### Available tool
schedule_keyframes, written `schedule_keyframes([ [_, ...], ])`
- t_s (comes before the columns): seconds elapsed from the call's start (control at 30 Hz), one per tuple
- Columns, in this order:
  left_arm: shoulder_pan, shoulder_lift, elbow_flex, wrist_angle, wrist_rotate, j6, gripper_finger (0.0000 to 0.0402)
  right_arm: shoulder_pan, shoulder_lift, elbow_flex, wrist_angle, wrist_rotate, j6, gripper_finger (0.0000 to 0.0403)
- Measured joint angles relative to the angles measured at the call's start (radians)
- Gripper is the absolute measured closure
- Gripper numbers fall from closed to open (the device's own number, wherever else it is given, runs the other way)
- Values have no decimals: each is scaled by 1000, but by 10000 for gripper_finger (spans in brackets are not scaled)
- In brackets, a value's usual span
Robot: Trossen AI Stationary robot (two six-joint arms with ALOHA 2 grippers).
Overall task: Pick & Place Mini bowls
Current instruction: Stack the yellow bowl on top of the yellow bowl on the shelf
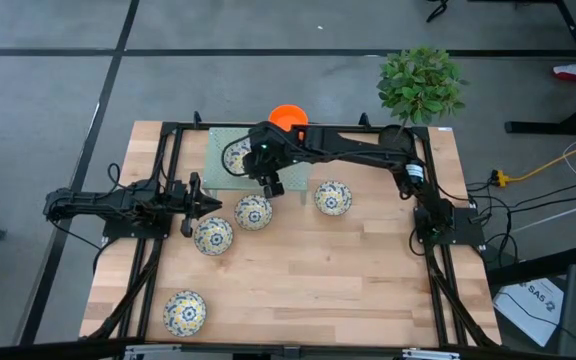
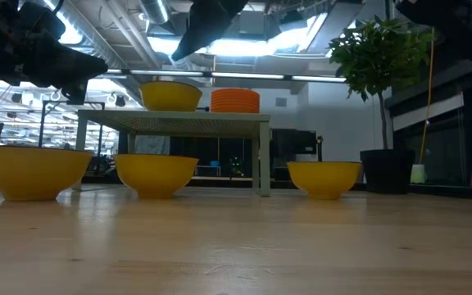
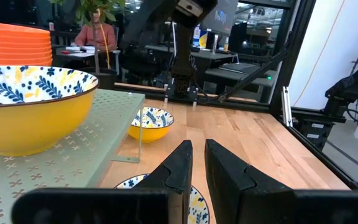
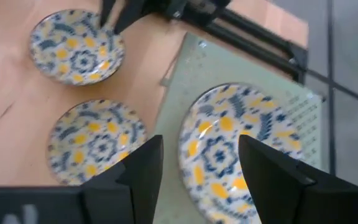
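A floral bowl [image 1: 236,157] sits on a pale green rack [image 1: 218,178] at the table's far middle, with a stack of orange bowls [image 1: 288,117] behind it. My right gripper [image 1: 268,182] hangs open above this bowl [image 4: 229,149], touching nothing. Three floral bowls [image 1: 253,212] [image 1: 213,237] [image 1: 333,198] stand on the table near the rack, and another bowl [image 1: 184,312] stands near the front edge. My left gripper [image 1: 208,205] waits left of them, its fingers [image 3: 182,165] a narrow gap apart and empty, over a bowl's rim [image 3: 197,199].
A potted plant [image 1: 420,85] stands on the table at its far right; its dark pot [image 2: 388,168] shows in the low view. The rack's thin legs [image 2: 262,156] stand on the table. Bare wood lies at the near right [image 1: 368,280]. A person sits far behind [image 3: 98,37].
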Motion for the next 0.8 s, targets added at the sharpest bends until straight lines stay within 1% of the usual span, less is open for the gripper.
schedule_keyframes([
  [0.23,0,0,0,0,0,0,363,41,-46,0,-98,-1,90,195],
  [0.4,0,0,0,0,0,0,363,103,-65,0,-167,-1,179,195],
  [0.6,0,0,0,0,0,0,363,181,-77,0,-337,-3,283,195],
  [0.8,0,0,0,0,0,0,363,222,-80,0,-507,-2,416,199],
])
